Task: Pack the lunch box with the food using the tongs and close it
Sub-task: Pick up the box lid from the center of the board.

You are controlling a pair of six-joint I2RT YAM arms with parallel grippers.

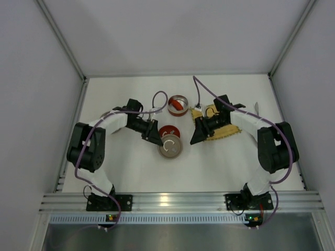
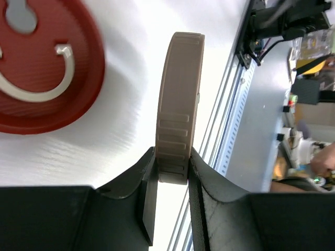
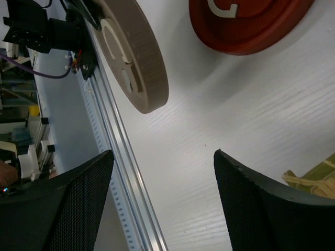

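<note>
The lunch box (image 1: 185, 99), a small round metal tin, stands at mid-table with a red sausage-shaped piece of food (image 1: 177, 105) inside. My left gripper (image 1: 157, 139) (image 2: 172, 167) is shut on the rim of a round beige lid (image 1: 171, 148) (image 2: 179, 99), which it holds at a tilt above the table. My right gripper (image 1: 197, 138) (image 3: 163, 154) hangs open just right of that lid (image 3: 137, 57), with nothing between its fingers. The slim silver tongs (image 1: 256, 107) lie at the far right, beyond the right arm.
A red lid with a white curved mark (image 1: 168, 130) (image 2: 42, 68) (image 3: 246, 26) lies flat between the tin and the beige lid. A yellow bamboo mat (image 1: 224, 132) (image 3: 314, 178) lies partly under the right arm. The aluminium rail (image 1: 178, 200) runs along the near edge.
</note>
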